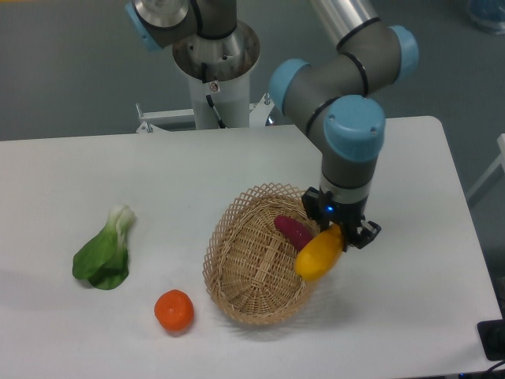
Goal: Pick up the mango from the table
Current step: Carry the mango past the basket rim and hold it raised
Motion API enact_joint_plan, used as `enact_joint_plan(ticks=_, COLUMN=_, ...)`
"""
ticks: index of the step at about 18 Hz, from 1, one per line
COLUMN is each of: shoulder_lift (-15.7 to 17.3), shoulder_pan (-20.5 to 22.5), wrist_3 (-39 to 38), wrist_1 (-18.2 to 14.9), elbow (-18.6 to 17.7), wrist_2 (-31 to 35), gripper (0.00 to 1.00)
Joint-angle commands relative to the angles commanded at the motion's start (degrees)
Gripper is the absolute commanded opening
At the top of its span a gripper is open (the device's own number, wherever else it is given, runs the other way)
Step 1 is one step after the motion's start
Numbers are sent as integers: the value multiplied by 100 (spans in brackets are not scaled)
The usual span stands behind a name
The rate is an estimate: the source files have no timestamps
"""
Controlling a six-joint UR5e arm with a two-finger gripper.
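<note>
1. The big white flat table (442,260), rounded corners, smooth matte top, w/ everything else sitting on it. The task's thing is no longer lying on it, as far as I can see.

2. The grey metal robot arm (347,71) w/ pale blue plastic joint caps, thick tubular links, reaching down over the right side of the table.

3. The oval woven wicker basket (256,304), tan, open weave w/ a looped rim, upright so its mouth faces up. It looks light and easy to nudge.

4. The leafy green bok choy (102,251), white stem end up, soft crinkled leaves, lying well apart at the left.

5. The smooth yellow-orange elongated mango (320,253), tapered, glossy skin. It hangs tilted at the basket's right rim, upper end in the claw. Whether its lower end touches the rim, can't tell.

6. The black two-finger gripper (342,230), clamped on the mango's upper end, fingers either side. A small blue light shows on the wrist above.

7. The round orange fruit (174,310), dimpled skin, alone on the table left of the basket.

8. The purple-red sweet potato (293,230), dull skin, lying inside the basket just beside the mango.

9. Progress, my read: grasp made, fruit looks off the tabletop, so the pick is nearly done. Left: raise it clear of the rim. Slick, rounded skin held near one end, so it could swing or slip.
</note>
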Motion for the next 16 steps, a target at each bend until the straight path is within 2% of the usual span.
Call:
enact_joint_plan(ticks=6, shoulder_lift=-62, shoulder_pan=80, wrist_3=273, wrist_1=0, elbow=88, wrist_2=-26, gripper=26)
enact_joint_plan(ticks=10, shoulder_lift=-18, shoulder_pan=186, wrist_3=782, wrist_1=-237, elbow=88, wrist_2=-9, gripper=27)
enact_joint_plan(ticks=16, shoulder_lift=-18, shoulder_pan=186, wrist_3=791, wrist_1=-237, elbow=88, wrist_2=0, gripper=28)
